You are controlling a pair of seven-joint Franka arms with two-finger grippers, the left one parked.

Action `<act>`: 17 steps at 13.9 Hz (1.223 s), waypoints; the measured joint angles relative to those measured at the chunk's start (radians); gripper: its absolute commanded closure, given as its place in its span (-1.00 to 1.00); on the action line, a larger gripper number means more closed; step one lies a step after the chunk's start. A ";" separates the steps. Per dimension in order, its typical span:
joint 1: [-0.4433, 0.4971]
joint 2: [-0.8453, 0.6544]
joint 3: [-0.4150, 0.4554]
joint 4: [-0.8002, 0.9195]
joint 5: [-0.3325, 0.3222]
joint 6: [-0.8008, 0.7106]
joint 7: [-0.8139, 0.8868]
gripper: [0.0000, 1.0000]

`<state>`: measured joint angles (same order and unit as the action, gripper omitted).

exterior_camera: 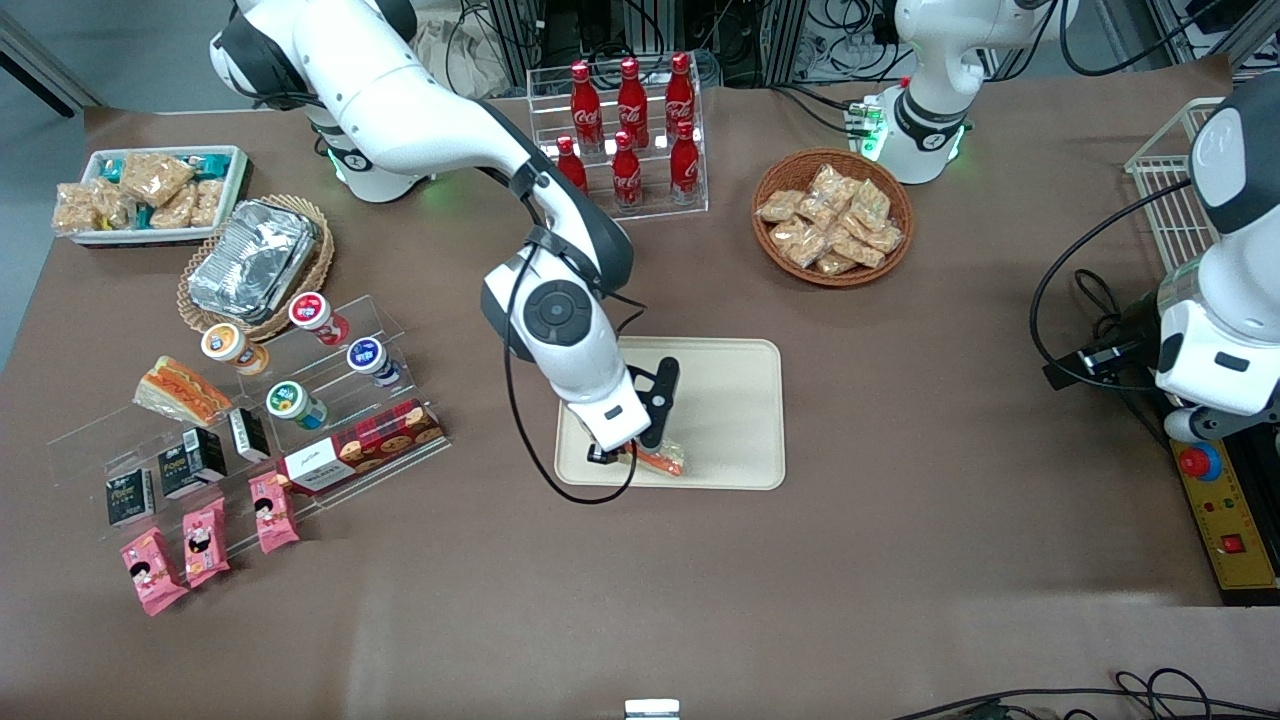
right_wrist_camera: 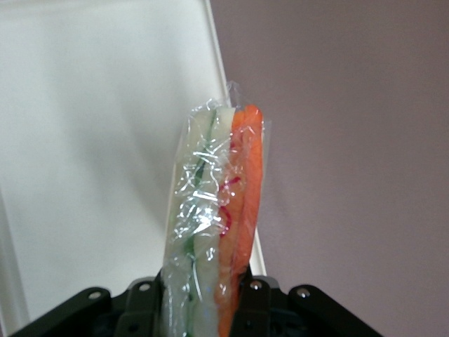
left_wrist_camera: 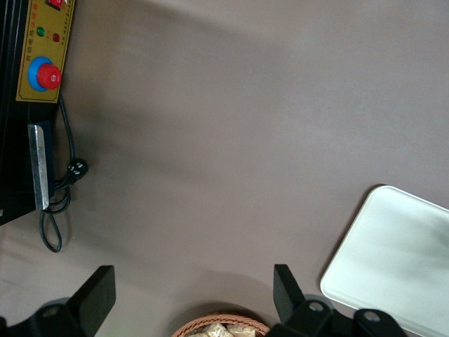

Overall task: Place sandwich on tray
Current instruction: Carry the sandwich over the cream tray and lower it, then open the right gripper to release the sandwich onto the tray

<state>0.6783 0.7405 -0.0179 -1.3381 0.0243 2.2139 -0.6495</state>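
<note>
The sandwich [right_wrist_camera: 216, 210], a plastic-wrapped wedge with pale bread and orange-red and green filling, stands on edge between my fingers. My gripper [right_wrist_camera: 200, 291] is shut on the sandwich. In the front view the gripper [exterior_camera: 628, 455] hangs low over the cream tray [exterior_camera: 735, 420], at the tray edge nearest the camera, with the sandwich's [exterior_camera: 660, 460] orange edge poking out beside it. The wrist view shows the tray [right_wrist_camera: 105, 140] rim running just under the sandwich.
A similar tan wedge [exterior_camera: 180, 392] lies on the clear display stand [exterior_camera: 250, 420] with cups, boxes and pink packets toward the working arm's end. A cola bottle rack [exterior_camera: 628, 130], snack basket [exterior_camera: 832, 215], foil container [exterior_camera: 250, 262] and white snack tray [exterior_camera: 150, 192] stand farther from the camera.
</note>
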 measured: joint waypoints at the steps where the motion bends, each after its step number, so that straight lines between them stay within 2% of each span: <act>1: 0.004 0.014 0.000 0.000 -0.005 0.012 0.000 0.30; 7: 0.010 0.092 -0.003 0.000 -0.069 0.102 0.000 0.26; 8: 0.010 0.099 -0.003 0.000 -0.074 0.111 0.000 0.14; 9: 0.011 0.103 -0.003 0.000 -0.076 0.118 0.000 -0.48; 10: 0.012 0.105 -0.003 0.000 -0.076 0.126 0.000 -0.86; 11: 0.014 0.106 -0.003 0.000 -0.076 0.131 0.000 -0.98; 17: 0.017 0.102 -0.012 0.010 -0.076 0.140 0.044 -0.98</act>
<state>0.6951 0.8424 -0.0300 -1.3277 -0.0516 2.3540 -0.6056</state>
